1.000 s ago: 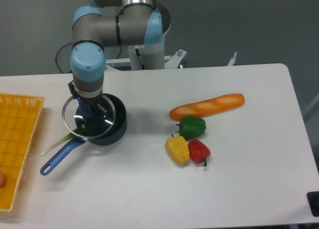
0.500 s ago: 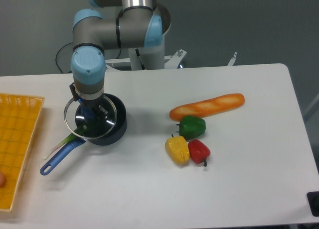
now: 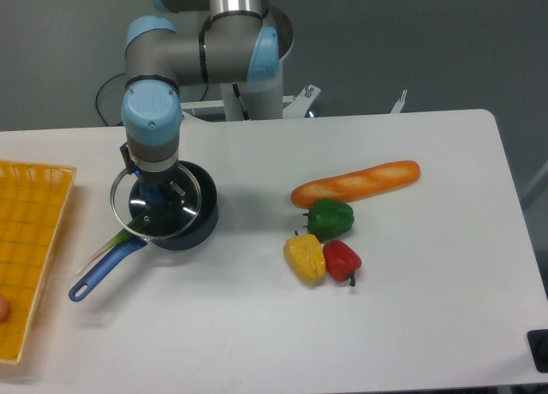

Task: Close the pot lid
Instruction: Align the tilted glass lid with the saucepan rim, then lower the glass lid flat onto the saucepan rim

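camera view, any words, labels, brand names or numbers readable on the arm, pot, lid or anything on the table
None can be read. No print shows on the arm, the pot, the lid, the bread, the peppers or the yellow basket.

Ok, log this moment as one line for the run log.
phase: placing lid | tool: shut on lid knob | lid: above pot, offset toward handle, not seated | nearby: peppers, baguette untouched

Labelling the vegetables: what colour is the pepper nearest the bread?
Green, beside the bread, fixed camera.
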Available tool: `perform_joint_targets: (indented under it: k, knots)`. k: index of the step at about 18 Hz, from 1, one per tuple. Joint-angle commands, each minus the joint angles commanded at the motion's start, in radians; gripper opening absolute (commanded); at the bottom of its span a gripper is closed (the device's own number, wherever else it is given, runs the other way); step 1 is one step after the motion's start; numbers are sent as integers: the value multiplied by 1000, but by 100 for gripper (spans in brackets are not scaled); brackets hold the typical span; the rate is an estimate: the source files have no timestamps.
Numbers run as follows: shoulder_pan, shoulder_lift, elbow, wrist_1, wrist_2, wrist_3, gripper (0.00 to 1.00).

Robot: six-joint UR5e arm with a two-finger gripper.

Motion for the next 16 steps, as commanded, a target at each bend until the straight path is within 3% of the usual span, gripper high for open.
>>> perform_joint_targets:
  k: [16]
  knots:
    - [6,0,0,-3,21,26,56]
